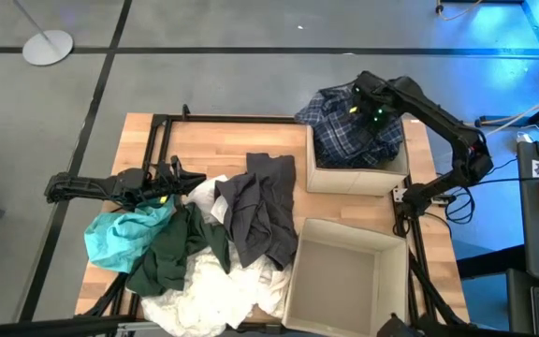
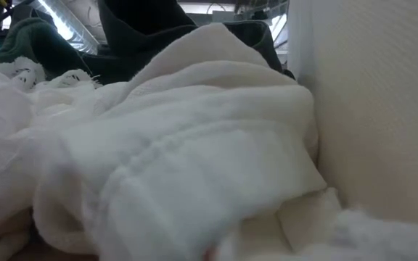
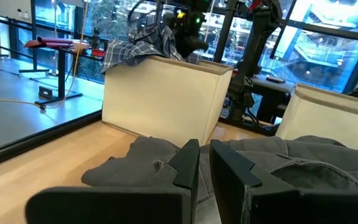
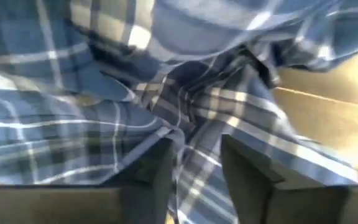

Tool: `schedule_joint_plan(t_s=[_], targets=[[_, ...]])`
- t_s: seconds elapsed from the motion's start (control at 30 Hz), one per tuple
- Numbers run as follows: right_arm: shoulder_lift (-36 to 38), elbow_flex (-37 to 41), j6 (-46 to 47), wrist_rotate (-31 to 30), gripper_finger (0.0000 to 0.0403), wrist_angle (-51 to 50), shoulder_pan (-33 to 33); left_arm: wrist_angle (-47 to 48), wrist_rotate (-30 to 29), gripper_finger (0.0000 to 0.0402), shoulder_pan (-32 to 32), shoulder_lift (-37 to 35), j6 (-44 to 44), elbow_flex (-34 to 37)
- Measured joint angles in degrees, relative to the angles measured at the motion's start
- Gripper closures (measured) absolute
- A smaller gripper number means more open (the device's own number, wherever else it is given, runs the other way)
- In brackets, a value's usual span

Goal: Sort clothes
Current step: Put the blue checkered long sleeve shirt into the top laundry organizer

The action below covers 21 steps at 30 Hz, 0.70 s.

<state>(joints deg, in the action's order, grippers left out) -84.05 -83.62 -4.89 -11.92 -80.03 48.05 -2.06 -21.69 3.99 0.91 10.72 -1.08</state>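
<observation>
Right wrist view shows the right gripper with fingers parted, plaid shirt between them, seemingly being released into the far box at upper right. Left gripper, fingers nearly closed and empty, waits to the left of the grey garment mid-bench; next comes picking from that pile.

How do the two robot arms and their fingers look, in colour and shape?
Both arms are black and slender, built of jointed segments. The right arm shows small green lights near its wrist. The left arm has a small yellow-green light near its wrist. Each gripper ends in two flat, dark, blocky fingers.
</observation>
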Motion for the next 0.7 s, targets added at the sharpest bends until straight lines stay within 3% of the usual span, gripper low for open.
schedule_joint_plan(t_s=[0.3, 0.47, 0.7], targets=[[0.0, -16.8, 2.0, 8.5, 0.0158, -1.9, -0.1, 0.0, 0.0, 0.0373, 0.0, 0.0, -0.2, 0.0], [-0.1, -18.8, 0.9, 11.0, 0.0140, 13.1, -3.8, 0.0, 0.0, 0.0373, 0.0, 0.0, -0.2, 0.0], [-5.0, -14.6, -5.6, 13.0, 0.0137, 35.3, -11.9, 0.0, 0.0, 0.0373, 0.0, 0.0, -0.2, 0.0]])
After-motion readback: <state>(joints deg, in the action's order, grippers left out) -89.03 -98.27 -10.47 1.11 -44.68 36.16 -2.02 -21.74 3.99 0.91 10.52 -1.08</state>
